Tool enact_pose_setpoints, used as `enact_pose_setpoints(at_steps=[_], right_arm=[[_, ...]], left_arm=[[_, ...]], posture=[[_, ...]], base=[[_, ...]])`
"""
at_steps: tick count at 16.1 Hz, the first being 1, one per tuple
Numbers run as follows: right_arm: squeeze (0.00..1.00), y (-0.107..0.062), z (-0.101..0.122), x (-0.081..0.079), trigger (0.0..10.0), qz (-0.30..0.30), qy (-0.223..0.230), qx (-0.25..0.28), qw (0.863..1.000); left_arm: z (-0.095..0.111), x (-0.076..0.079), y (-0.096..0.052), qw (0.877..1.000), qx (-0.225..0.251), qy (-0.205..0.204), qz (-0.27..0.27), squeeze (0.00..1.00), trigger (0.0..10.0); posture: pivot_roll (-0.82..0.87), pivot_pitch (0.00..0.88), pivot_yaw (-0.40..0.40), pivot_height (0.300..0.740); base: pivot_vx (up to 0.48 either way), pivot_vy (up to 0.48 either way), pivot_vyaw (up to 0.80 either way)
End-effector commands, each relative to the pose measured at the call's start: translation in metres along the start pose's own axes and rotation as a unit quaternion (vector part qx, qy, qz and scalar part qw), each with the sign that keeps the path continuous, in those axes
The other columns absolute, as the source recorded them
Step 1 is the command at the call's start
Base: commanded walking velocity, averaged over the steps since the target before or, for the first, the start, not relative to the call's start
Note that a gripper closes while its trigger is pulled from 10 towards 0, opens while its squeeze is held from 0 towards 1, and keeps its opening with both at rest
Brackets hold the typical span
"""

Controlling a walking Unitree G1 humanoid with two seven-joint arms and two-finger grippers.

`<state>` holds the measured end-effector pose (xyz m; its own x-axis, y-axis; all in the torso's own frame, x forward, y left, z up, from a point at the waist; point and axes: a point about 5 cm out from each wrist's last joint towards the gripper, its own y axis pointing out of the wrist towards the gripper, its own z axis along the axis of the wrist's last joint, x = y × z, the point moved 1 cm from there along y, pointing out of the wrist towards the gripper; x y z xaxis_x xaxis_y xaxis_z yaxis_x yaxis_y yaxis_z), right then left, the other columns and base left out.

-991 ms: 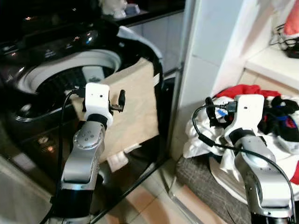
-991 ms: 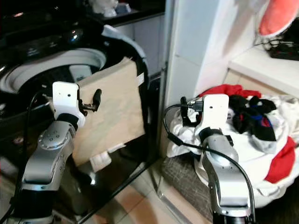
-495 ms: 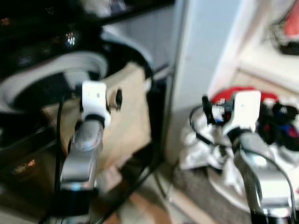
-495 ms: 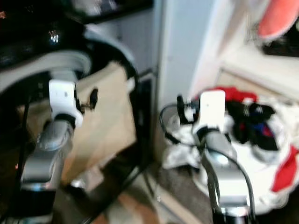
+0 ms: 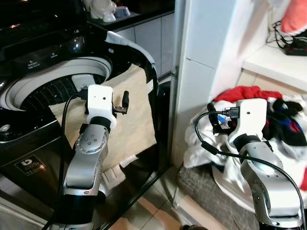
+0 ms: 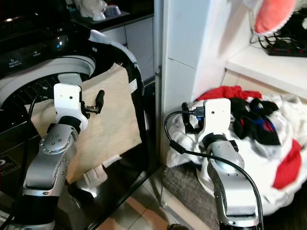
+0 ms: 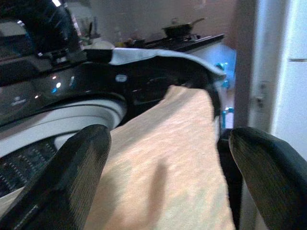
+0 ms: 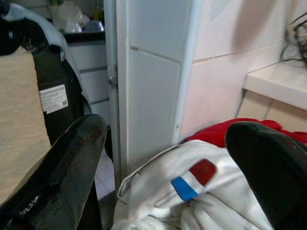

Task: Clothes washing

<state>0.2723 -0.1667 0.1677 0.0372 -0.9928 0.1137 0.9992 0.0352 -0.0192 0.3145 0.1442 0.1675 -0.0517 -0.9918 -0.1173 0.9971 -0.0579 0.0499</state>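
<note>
A top-loading washing machine (image 5: pixel 43 103) with a glossy black body is shown with its drum open, and everything else is placed relative to it. A beige cloth (image 5: pixel 127 117) is draped over the machine's front right rim, hanging down its outer side, with one end lying toward the drum opening. The left gripper (image 7: pixel 163 191) is held above this cloth, in front of the machine, its two black fingers (image 7: pixel 79 167) spread wide and nothing between them. A white tiled wall column (image 5: pixel 206 62) is seen immediately to the right of the machine, with a pale tiled floor (image 5: pixel 153 206) at its foot. Further right of the column, a heap of laundry (image 5: pixel 283 120) in white, red, black and blue is piled on a grey mat (image 5: pixel 201 184). The right gripper (image 8: pixel 168 158) is held before the near edge of this heap, its fingers (image 8: pixel 62 163) likewise parted and empty, with a white garment bearing a red and blue patch (image 8: pixel 194 179) just beyond them. A white shelf (image 5: pixel 276 64) is fixed above the heap.
</note>
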Motion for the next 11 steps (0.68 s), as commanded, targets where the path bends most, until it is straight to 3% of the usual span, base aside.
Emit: enact_pose_setpoints(at_steps=[1,4,8,11], right_arm=[[0.00,-0.002,0.005,0.005,10.0,-0.018,0.002,0.007,1.000],[0.00,-0.003,0.002,0.009,10.0,-0.036,0.017,0.000,0.999],[0.00,0.000,0.015,0.006,10.0,-0.053,0.046,0.012,0.997],[0.00,-0.005,0.011,0.003,10.0,-0.048,0.044,0.011,0.998]], left_arm=[[0.002,0.003,0.000,1.000,0.000,0.012,-0.015,0.00,10.0],[0.003,0.002,0.003,1.000,0.001,0.018,-0.011,0.00,10.0],[0.011,-0.006,0.005,0.999,0.013,0.037,-0.005,0.00,10.0],[0.016,-0.013,0.003,0.999,0.020,0.049,0.002,0.00,10.0]], posture=[[-0.10,0.000,0.090,0.740],[-0.08,0.000,0.079,0.740],[-0.05,0.000,0.075,0.740],[-0.02,0.000,0.059,0.740]], base=[[0.000,0.000,0.00],[0.000,0.000,0.00],[0.000,0.000,0.00],[0.000,0.000,0.00]])
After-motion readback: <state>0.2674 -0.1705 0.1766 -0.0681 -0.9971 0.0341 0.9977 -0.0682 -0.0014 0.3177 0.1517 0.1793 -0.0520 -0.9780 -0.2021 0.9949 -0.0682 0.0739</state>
